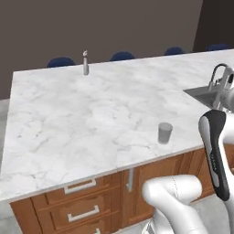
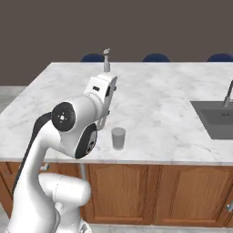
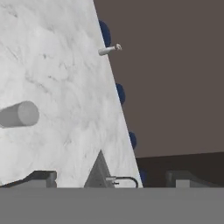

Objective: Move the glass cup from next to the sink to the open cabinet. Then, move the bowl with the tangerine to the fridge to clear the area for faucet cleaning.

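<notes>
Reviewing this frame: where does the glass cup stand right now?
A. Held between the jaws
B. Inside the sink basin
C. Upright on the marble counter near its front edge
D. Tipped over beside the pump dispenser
C. The glass cup stands upright on the marble counter near its front edge, well short of the sink, with nothing gripping it.

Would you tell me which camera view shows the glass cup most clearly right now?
The right base view: the glass cup stands upright and whole near the counter's front edge, close to the camera. The left base view shows it smaller, beside the arm. The hand view catches it rolled sideways and cut off at the frame's left edge.
</notes>
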{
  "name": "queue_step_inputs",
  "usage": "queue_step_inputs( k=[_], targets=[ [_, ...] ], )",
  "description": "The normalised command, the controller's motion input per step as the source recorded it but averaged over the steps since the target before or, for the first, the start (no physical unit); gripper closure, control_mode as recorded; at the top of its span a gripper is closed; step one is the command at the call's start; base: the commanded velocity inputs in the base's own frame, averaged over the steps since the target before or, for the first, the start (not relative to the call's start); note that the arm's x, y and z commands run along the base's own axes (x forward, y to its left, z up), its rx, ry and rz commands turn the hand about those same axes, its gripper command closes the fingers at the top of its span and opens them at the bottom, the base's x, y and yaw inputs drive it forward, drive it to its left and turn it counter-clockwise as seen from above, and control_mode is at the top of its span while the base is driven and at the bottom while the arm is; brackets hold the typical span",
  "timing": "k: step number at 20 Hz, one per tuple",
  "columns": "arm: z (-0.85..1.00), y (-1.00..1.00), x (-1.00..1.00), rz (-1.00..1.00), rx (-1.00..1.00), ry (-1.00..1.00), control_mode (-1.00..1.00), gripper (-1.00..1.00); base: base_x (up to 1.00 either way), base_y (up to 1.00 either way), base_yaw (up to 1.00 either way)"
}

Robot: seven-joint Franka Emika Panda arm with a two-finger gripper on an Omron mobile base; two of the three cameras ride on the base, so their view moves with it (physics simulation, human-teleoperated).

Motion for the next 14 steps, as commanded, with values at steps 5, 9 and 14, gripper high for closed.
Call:
queue_step_inputs(
  k=[5,9,14],
  targets=[
    [0.00,0.00,0.00,0.00,0.00,0.00,1.00,-1.00,0.32,-1.00,0.33],
    [0.00,0.00,0.00,0.00,0.00,0.00,1.00,-1.00,0.10,-0.83,0.46],
    [0.00,0.00,0.00,0.00,0.00,0.00,1.00,-1.00,0.24,-0.26,0.33]
  ],
)
